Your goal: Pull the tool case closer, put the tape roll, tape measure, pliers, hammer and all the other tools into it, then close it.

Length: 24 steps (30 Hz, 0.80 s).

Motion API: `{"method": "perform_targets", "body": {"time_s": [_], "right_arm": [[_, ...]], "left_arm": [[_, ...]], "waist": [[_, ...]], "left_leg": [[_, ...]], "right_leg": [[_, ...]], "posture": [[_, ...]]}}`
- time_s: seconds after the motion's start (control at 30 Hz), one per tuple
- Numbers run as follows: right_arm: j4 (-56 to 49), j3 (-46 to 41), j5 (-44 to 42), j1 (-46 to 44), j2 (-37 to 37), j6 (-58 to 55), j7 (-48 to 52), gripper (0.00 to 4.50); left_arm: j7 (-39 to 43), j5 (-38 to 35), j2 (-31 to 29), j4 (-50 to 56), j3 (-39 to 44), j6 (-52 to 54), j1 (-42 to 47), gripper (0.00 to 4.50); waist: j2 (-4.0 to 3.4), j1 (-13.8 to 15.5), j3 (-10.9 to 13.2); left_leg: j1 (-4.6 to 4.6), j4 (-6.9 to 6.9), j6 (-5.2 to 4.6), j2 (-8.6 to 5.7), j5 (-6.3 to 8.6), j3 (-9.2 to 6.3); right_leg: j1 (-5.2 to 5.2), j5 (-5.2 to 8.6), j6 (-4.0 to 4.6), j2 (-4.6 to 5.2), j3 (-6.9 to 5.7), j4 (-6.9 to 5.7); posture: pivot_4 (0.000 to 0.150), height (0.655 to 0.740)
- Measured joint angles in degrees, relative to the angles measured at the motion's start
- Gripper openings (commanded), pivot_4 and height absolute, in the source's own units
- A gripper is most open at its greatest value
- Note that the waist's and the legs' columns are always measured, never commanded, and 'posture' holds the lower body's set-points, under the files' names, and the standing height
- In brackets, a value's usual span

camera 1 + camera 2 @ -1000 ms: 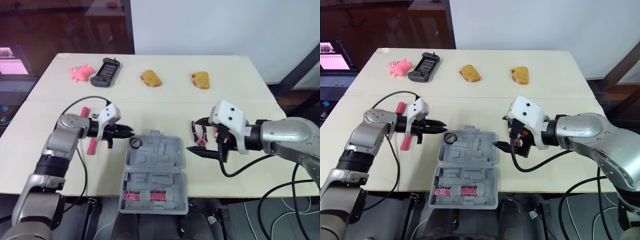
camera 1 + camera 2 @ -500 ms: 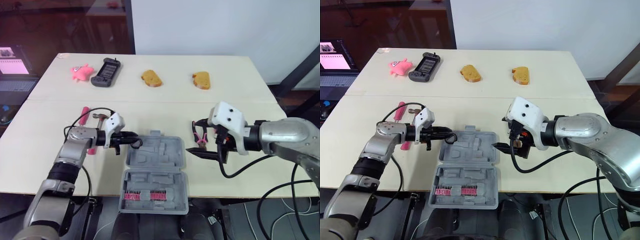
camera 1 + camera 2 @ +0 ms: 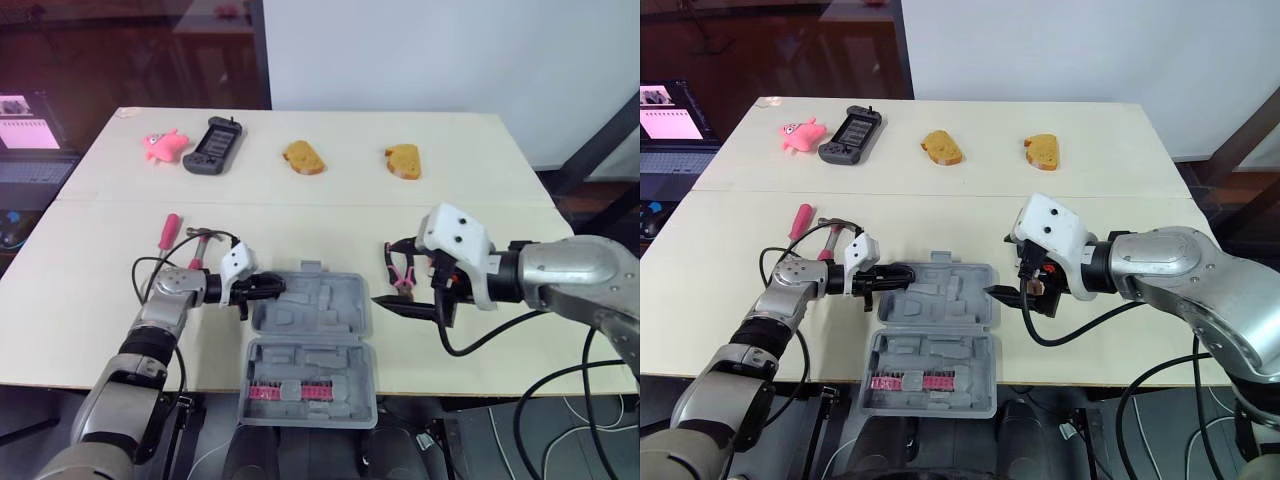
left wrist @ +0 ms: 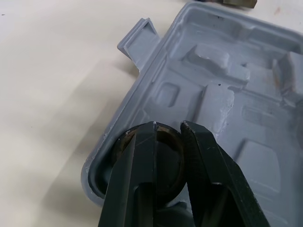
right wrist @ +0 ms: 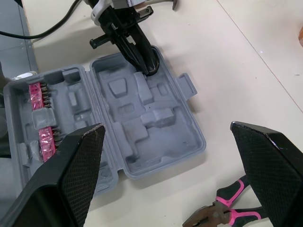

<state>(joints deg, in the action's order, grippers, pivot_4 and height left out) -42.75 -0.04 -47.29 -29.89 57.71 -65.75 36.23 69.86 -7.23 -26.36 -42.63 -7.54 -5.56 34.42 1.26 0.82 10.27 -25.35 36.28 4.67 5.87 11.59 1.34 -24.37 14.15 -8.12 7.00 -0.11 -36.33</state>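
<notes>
The grey tool case [image 3: 312, 340] lies open near the table's front edge. My left gripper [image 3: 272, 287] reaches into its far left corner and is shut on the black tape roll [image 4: 158, 163], which sits in the corner recess. One finger [image 4: 137, 179] lies over the roll's hole, the other outside its wall. My right gripper [image 3: 415, 308] hovers open just right of the case, fingers wide apart. The pink-and-black pliers [image 3: 400, 272] lie on the table beside it, untouched. A pink-handled hammer [image 3: 204, 235] rests behind my left arm.
At the table's far side lie a pink toy [image 3: 163, 145], a black handheld console [image 3: 212, 145] and two bread pieces [image 3: 302, 157] [image 3: 402, 160]. The case's near half holds a pink bit strip [image 3: 290, 392] and overhangs the table's front edge.
My left gripper has moved right and down from beside the case into its far left corner, over the tape roll. The right arm has stayed put.
</notes>
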Motion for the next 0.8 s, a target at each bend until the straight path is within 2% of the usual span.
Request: {"method": "perform_targets", "body": {"time_s": [0.13, 0.17, 0.23, 0.27, 0.4, 0.57, 0.63, 0.8], "right_arm": [[-0.1, -3.0, -1.2, 1.7, -3.5, 0.7, -1.6, 4.50], [0.3, -4.0, -2.2, 2.3, -4.6, 0.6, -1.9, 4.50], [2.8, -7.5, -4.7, 4.9, -8.0, 2.4, -1.0, 4.50], [5.1, -10.6, -4.8, 7.6, -9.6, 5.3, 0.0, 4.50], [10.4, -17.4, 0.6, 20.9, -7.7, 13.4, 4.9, 4.50], [13.8, -28.4, 6.2, 38.0, -7.9, 24.1, 12.4, 4.50], [16.1, -33.5, 7.7, 44.1, -8.5, 26.8, 14.9, 4.50], [22.3, -37.7, 10.6, 50.1, -10.8, 33.1, 18.2, 4.50]], "left_arm": [[0.7, -2.1, -1.8, 7.1, 0.7, 6.7, -0.7, 0.88], [0.6, -3.4, -2.4, 10.0, 1.8, 9.0, -0.7, 1.10], [-0.1, -5.5, -4.5, 15.5, 4.0, 13.0, -0.9, 1.70], [-0.5, -6.4, -6.2, 18.4, 5.4, 15.0, -1.4, 2.23], [-1.8, -8.2, -13.0, 22.8, 10.6, 18.5, -7.0, 4.39], [-3.9, -11.3, -19.5, 24.3, 21.8, 17.2, -19.3, 4.45], [-3.9, -12.1, -22.5, 21.8, 27.4, 14.4, -24.7, 4.45], [-5.8, -12.4, -24.7, 11.1, 35.7, 6.5, -30.3, 4.45]], "waist": [[0.03, 0.0, 0.0], [0.03, -0.1, 0.0], [0.09, -0.1, 0.0], [0.08, -0.1, 0.0], [0.04, 0.0, 0.0], [0.05, -0.2, 0.0], [0.05, -0.2, 0.0], [0.09, 0.1, -0.1]], "left_leg": [[-0.02, -0.02, 0.00, 0.00, 0.00, -0.02], [-0.02, -0.02, 0.00, 0.00, 0.00, -0.02], [-0.01, -0.03, 0.00, 0.01, 0.00, -0.03], [-0.01, -0.04, 0.00, 0.00, 0.00, -0.03], [0.02, -0.11, 0.00, 0.00, 0.00, -0.01], [0.06, -0.12, 0.00, 0.01, 0.00, -0.01], [0.12, -0.15, 0.00, 0.01, 0.00, -0.01], [0.18, -0.13, 0.03, 0.01, 0.01, 0.00]], "right_leg": [[-0.01, 0.00, 0.00, 0.00, -0.01, 0.00], [-0.02, 0.00, 0.00, 0.00, -0.01, 0.00], [-0.01, 0.00, -0.01, 0.00, -0.01, 0.00], [0.00, -0.01, -0.01, 0.00, -0.01, 0.01], [0.01, 0.00, -0.02, 0.00, -0.02, 0.07], [0.02, 0.01, -0.01, 0.00, -0.01, 0.06], [0.04, 0.01, 0.00, 0.00, -0.01, 0.07], [0.19, 0.14, 0.26, 0.00, -0.01, 0.17]], "posture": [[0.150, 0.7207], [0.150, 0.7207], [0.150, 0.7207], [0.150, 0.7207], [0.150, 0.7207], [0.150, 0.7207], [0.150, 0.7207], [0.150, 0.7207]]}}
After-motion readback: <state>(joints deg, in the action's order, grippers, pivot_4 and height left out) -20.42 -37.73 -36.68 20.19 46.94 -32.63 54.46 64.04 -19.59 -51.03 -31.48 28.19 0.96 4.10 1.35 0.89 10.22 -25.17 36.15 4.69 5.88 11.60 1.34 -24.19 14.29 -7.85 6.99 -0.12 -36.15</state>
